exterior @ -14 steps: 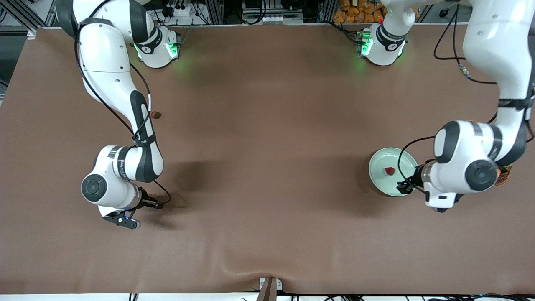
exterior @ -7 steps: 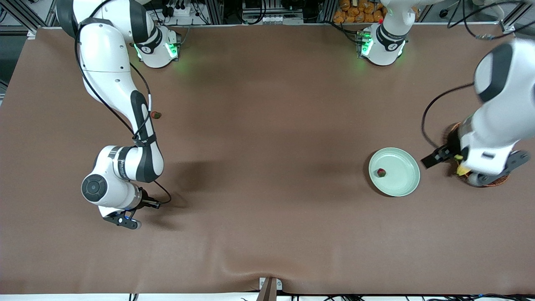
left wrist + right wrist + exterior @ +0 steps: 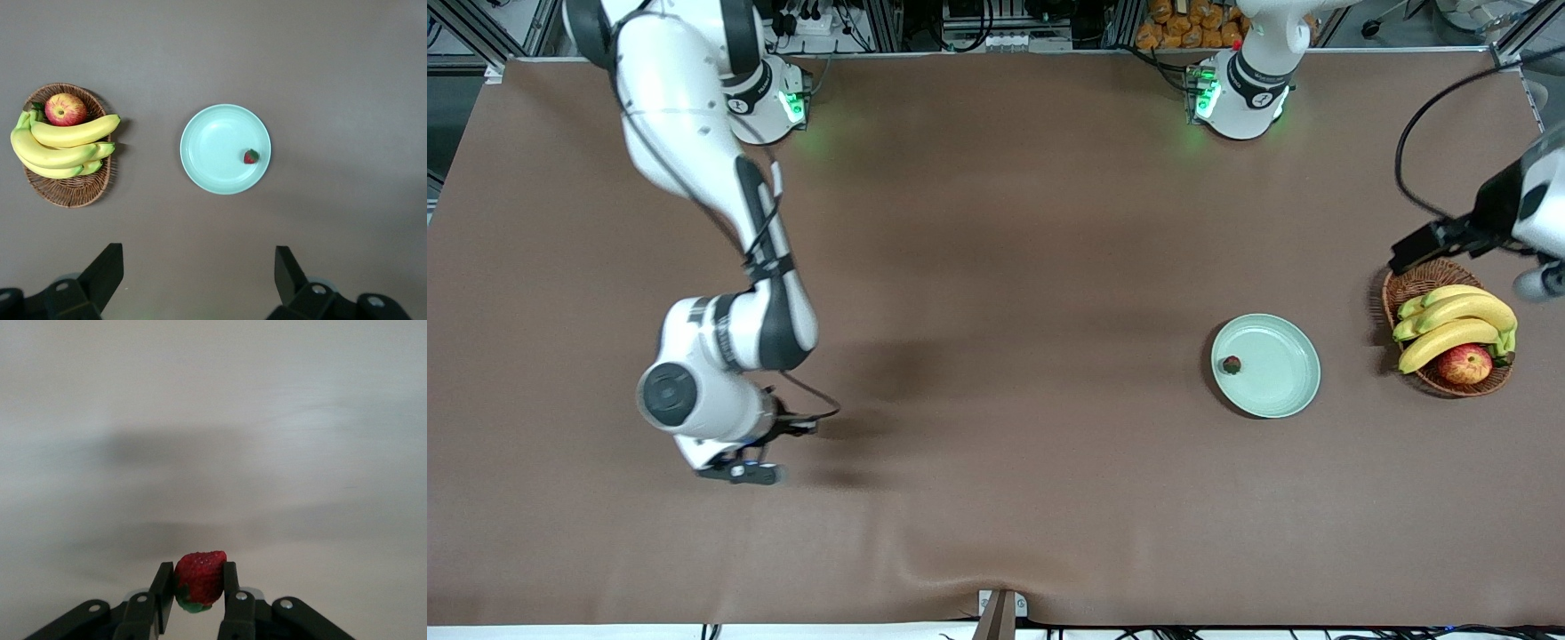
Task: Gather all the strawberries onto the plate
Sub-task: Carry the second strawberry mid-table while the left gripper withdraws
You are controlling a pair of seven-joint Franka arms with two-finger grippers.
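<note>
The right pincer [image 3: 193, 603] clamps a strawberry [image 3: 199, 579], its long axis upright between the fingers, leafy cap toward six o'clock. The left pincer [image 3: 197, 280] hangs wide over the counter [image 3: 996, 267]; another strawberry [image 3: 1232, 364] lies at nine o'clock on the plate [image 3: 1285, 391].

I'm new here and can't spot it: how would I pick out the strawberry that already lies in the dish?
Find the wicker basket of bananas at the left arm's end of the table; beside it, toward the right arm's end, sits a pale green plate. The strawberry lies on it near the rim farthest from the basket, a tiny red berry, far smaller than the basket's apple.
</note>
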